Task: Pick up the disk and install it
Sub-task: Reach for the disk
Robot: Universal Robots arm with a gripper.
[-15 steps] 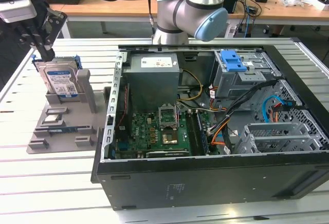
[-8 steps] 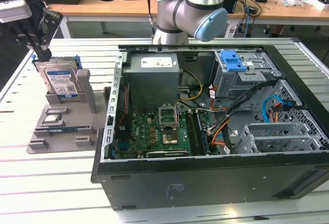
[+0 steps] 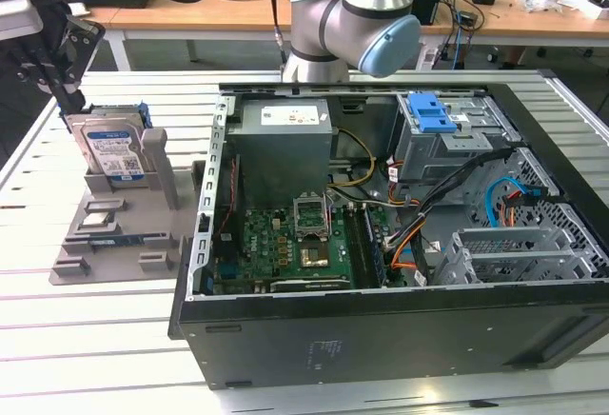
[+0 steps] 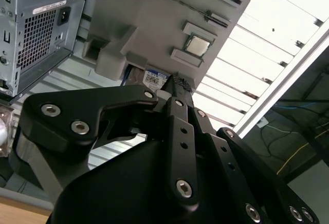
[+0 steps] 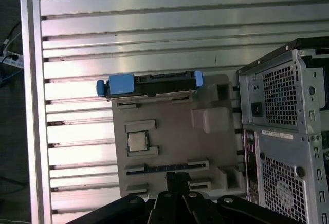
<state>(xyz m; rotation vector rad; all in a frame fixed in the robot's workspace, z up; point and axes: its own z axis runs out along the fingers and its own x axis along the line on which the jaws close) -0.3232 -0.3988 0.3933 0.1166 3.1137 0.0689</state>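
The disk (image 3: 112,148) stands on edge in a slot at the far end of a grey parts tray (image 3: 152,244). The tray sits on the slatted worktop (image 3: 95,348) towards the edge at the exterior view's left. Standing upright leaves the disk's blue-framed top edge free, probably so that it can be taken from above. The gripper (image 3: 68,99) hangs in the air above and just beyond the disk, apart from it and holding nothing. Whether it is apart or together cannot be told. In the first wrist view the disk's top edge lies ahead of the gripper, past the tray's other slots and a small square chip (image 5: 136,142), which suggests the arm is lining up over the tray. The open computer case (image 3: 381,339) lies on its side mid-worktop, just beside the tray. Its grey drive cage (image 3: 457,144) with the blue latch (image 3: 428,110) faces up, so the inside can be reached from above. Nothing has been installed yet.
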